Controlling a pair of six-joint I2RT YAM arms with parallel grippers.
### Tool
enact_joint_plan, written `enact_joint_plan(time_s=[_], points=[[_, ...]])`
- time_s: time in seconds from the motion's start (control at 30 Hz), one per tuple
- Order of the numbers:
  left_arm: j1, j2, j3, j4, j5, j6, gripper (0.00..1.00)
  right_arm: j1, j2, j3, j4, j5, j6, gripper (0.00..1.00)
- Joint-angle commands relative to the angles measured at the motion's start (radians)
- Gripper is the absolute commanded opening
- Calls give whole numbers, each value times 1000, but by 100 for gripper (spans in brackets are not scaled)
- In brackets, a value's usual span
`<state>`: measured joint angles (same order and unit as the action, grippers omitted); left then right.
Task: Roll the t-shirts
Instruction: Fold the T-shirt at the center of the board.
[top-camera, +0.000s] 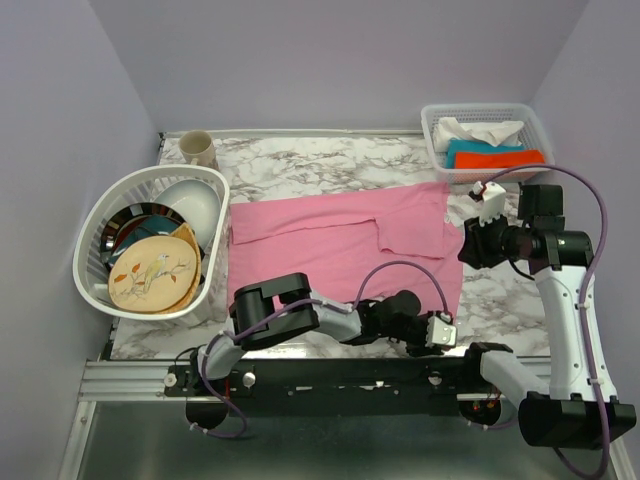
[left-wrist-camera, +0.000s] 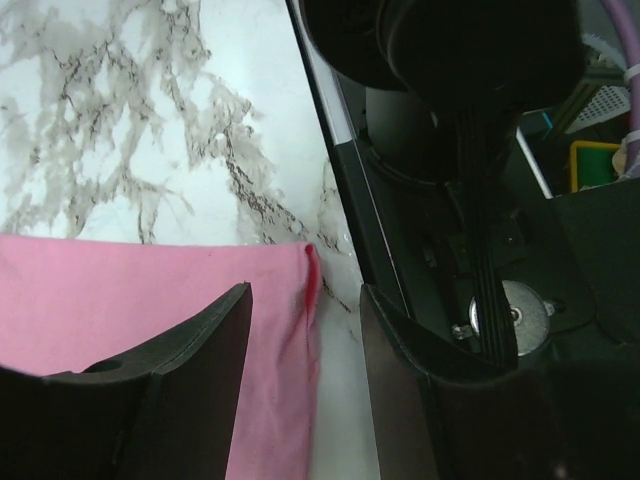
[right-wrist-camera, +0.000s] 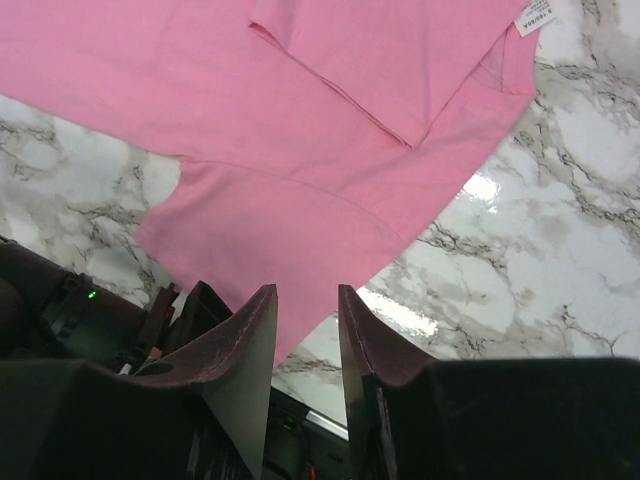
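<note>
1. Now the pink t-shirt lies spread flat in the middle of the marble table, with a flap folded over near its right end.
2. Left gripper: low at the shirt's near right corner, jaws released and apart, with the hem lying unpinched between them.
3. Right gripper: over the shirt's right edge, jaws apart, gripping nothing; a corner of fabric shows below the gap.
4. Beyond the shirt are 2 baskets: a plate basket on the left and a cloth basket at the far right. A cup stands at the far left.

You're looking at a robot test cell dressed with household props: plain lilac walls box in a marble-patterned worktop, a metal rail lines its near edge, a dish basket sits left, and a cloth basket far right.
</note>
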<state>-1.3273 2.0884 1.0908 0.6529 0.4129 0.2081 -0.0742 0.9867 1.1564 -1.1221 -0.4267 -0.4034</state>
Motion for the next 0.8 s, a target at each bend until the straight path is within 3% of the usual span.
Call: enact_joint_plan(time_s=[0.0, 0.17, 0.27, 0.4, 0.5, 0.63, 0.77], points=[[-13, 55, 38, -3, -74, -12, 57, -6, 12, 8, 15, -6, -5, 40], [-13, 74, 46, -9, -112, -13, 55, -6, 20, 23, -1, -21, -21, 40], [-12, 79, 38, -12, -129, -15, 43, -6, 15, 11, -2, -26, -49, 40], [-9, 64, 24, 7, -129, -36, 13, -6, -14, -23, -36, -38, -168, 40], [8, 26, -2, 31, -122, -74, 1, -6, -57, -78, -66, -49, -282, 40], [51, -34, -42, 59, -50, -191, 0, -6, -95, -149, -136, -96, -490, 41], [108, -80, -49, 65, 32, -352, 0, -6, -71, -181, -209, -138, -568, 47]])
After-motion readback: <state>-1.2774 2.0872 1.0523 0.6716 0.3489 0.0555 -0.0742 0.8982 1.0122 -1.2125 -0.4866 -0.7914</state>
